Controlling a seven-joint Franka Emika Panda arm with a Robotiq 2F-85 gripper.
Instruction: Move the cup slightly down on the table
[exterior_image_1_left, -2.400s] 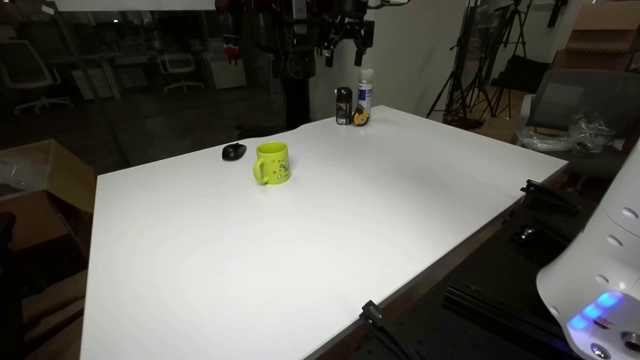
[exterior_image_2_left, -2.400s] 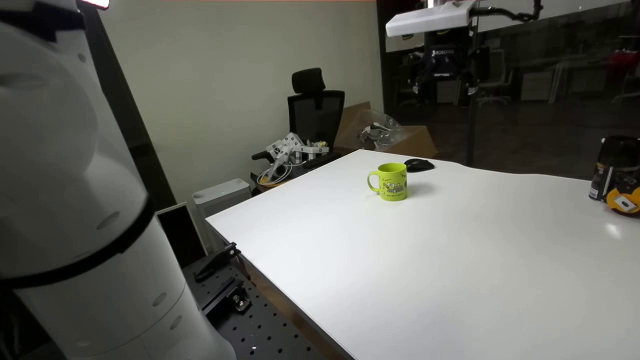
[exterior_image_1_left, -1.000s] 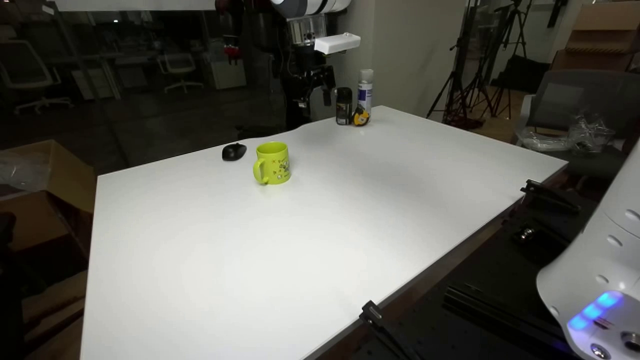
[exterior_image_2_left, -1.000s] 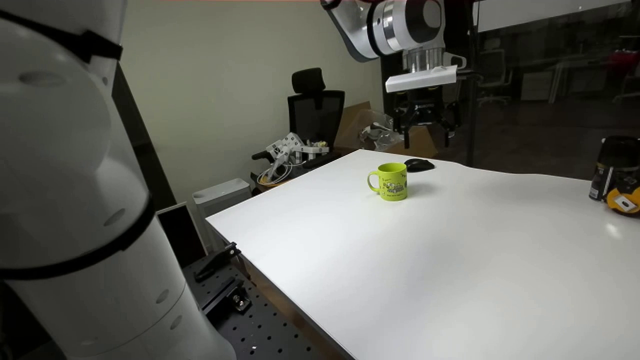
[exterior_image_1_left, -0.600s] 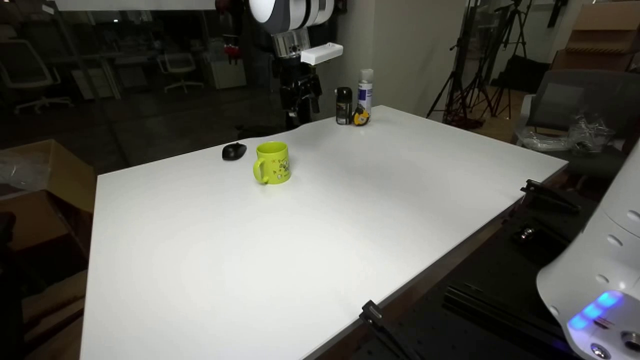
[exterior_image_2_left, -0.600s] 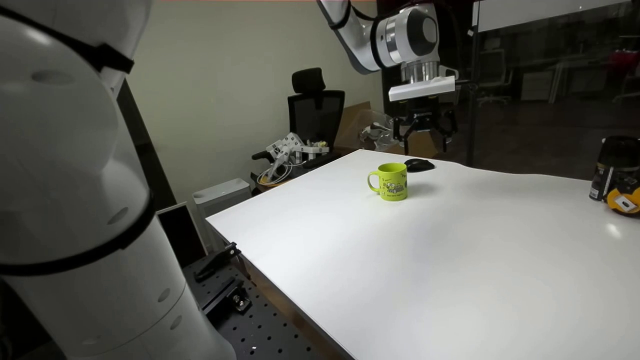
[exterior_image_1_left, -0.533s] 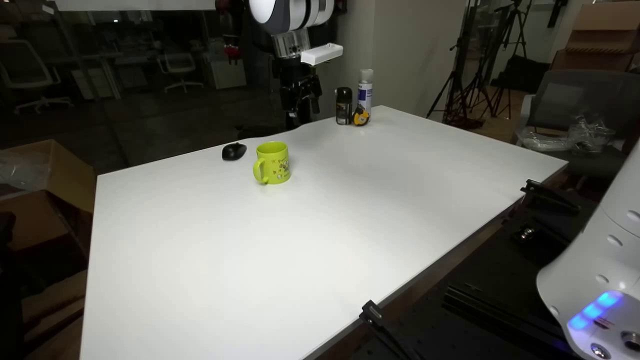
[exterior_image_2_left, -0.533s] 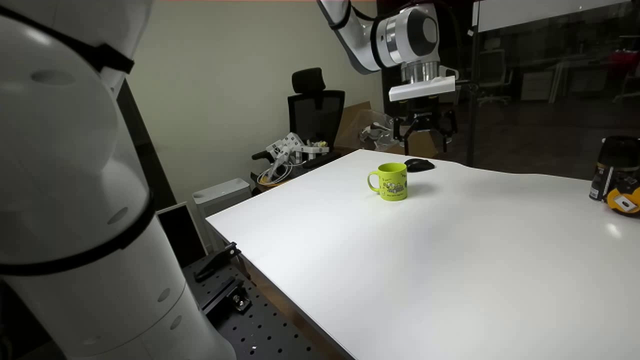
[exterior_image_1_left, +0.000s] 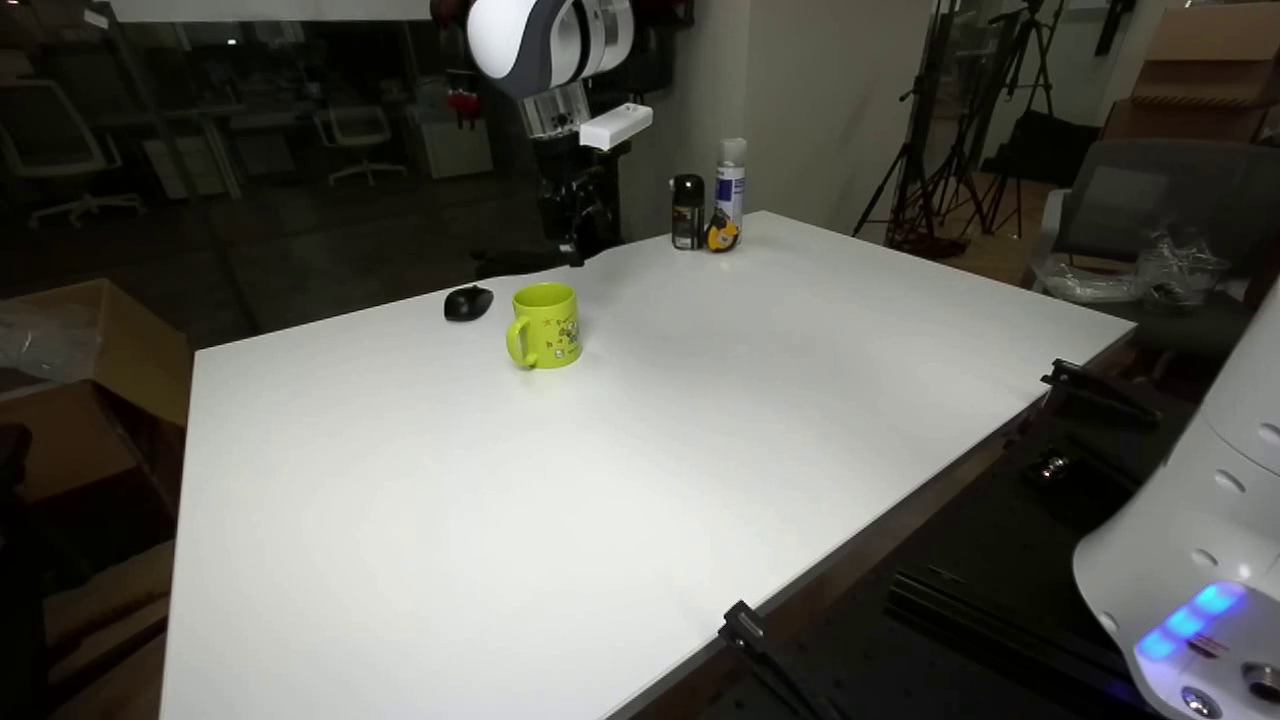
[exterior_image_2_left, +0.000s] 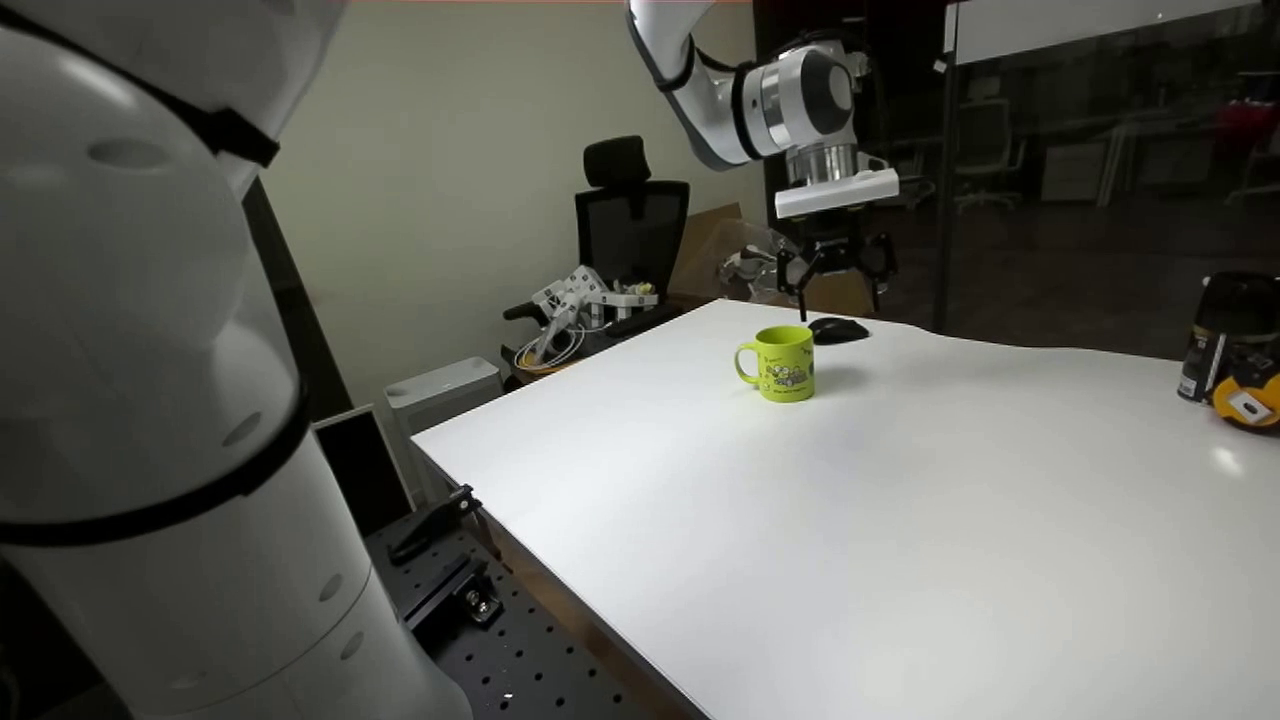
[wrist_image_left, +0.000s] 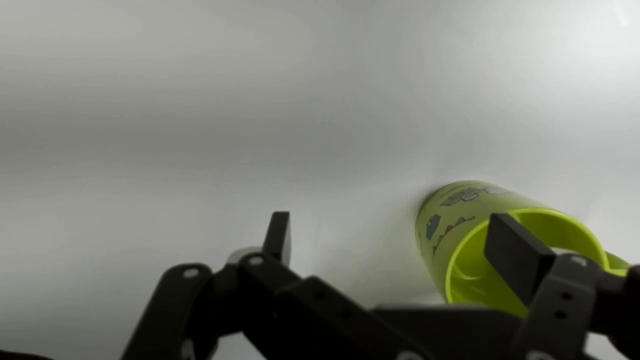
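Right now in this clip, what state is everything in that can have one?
Yellow-green mug with side handle: upright, not gripped
Black two-fingered tool: open, holding nothing
Black cylindrical can: upright
White-blue cylindrical can: upright, capped
Blue light strip: lit
Brown cardboard box: open

Bright yellow-green cylindrical mug (exterior_image_2_left: 785, 366), white rectangular tabletop (exterior_image_1_left: 480, 520).
Mug's side carries small blue, grey and reddish figures; inside, plain yellow-green. Small rounded black object (exterior_image_1_left: 468, 303); tall white-and-blue cylindrical can (exterior_image_1_left: 731, 186); two-fingered jointed gripper (exterior_image_2_left: 839, 305), black.
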